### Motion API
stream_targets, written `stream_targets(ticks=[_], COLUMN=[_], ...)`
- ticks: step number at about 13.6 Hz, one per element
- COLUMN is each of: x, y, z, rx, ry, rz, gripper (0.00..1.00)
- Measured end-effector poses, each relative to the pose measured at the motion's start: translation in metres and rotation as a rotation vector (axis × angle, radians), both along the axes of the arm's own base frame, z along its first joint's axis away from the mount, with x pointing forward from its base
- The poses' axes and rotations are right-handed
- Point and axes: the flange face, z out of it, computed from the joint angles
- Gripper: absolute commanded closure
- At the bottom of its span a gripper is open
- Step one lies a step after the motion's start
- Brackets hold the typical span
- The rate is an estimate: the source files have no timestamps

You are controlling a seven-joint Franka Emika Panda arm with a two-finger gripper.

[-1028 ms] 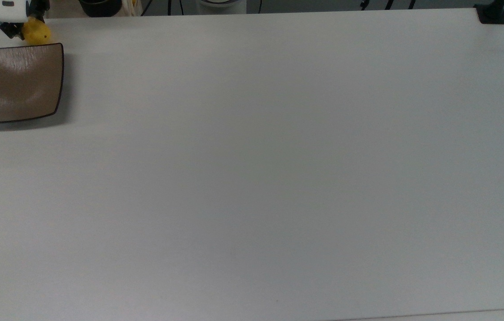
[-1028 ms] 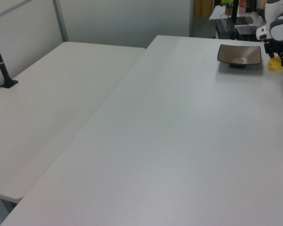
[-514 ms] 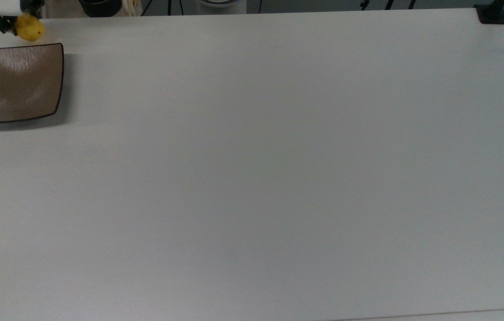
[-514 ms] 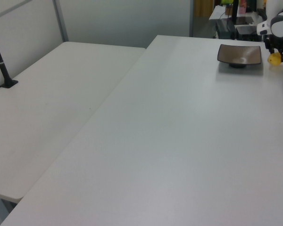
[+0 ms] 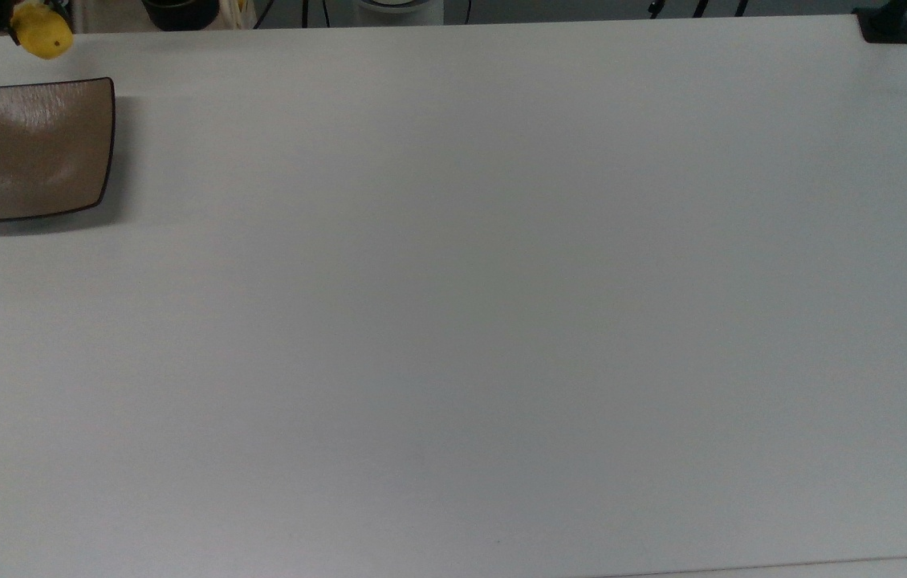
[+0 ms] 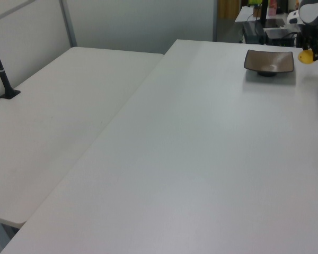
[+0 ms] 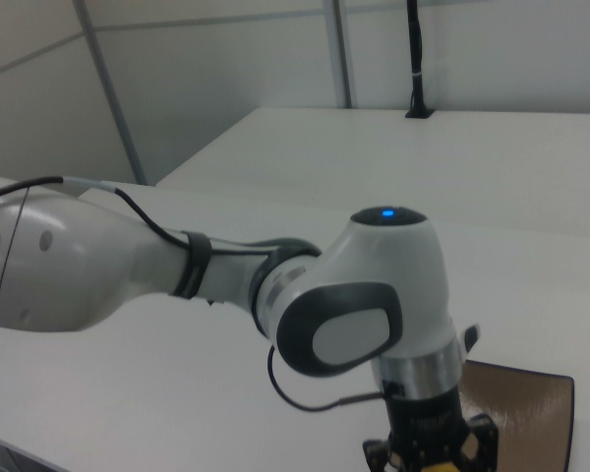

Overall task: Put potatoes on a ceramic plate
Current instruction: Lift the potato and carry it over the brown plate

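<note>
A small bright-yellow potato [image 5: 42, 32] hangs just beyond the far edge of the square brown ceramic plate [image 5: 28, 152], in the top view's upper left corner. My gripper [image 5: 30, 20] is shut on the potato and holds it off the table. In the left view the potato [image 6: 306, 56] hangs under the gripper [image 6: 309, 51], to the right of the plate [image 6: 268, 60] and above its level. In the right view the arm's wrist [image 7: 374, 305] points down beside the plate [image 7: 531, 413], whose surface is bare.
The white table [image 5: 469, 305] stretches wide to the top view's right of the plate. A black clamp post [image 5: 885, 24] stands at its far right corner. A dark pot [image 5: 180, 12] sits behind the table's edge. A second table [image 6: 53, 121] adjoins in the left view's left.
The gripper has risen with the potato, which drifted toward the top view's upper left and climbed in the left view. The plate has not moved.
</note>
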Motion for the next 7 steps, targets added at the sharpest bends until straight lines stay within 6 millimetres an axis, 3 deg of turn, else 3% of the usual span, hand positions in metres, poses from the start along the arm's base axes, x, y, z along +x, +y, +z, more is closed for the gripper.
stream_targets(ticks=[3, 4, 5, 6, 7], x=[0.016, 0.026, 0.038, 0.051, 0.063], y=[0.008, 0.012, 0.016, 0.022, 0.028], z=[0.011, 0.012, 0.011, 0.008, 0.003], rx=[0.032, 0.038, 0.039, 0.039, 0.039], ry=[-0.087, -0.114, -0.138, -0.157, -0.167], rz=[-0.152, -0.215, -0.295, -0.372, -0.433], gripper=[0.52, 0.47, 0.38, 0.04, 0.00])
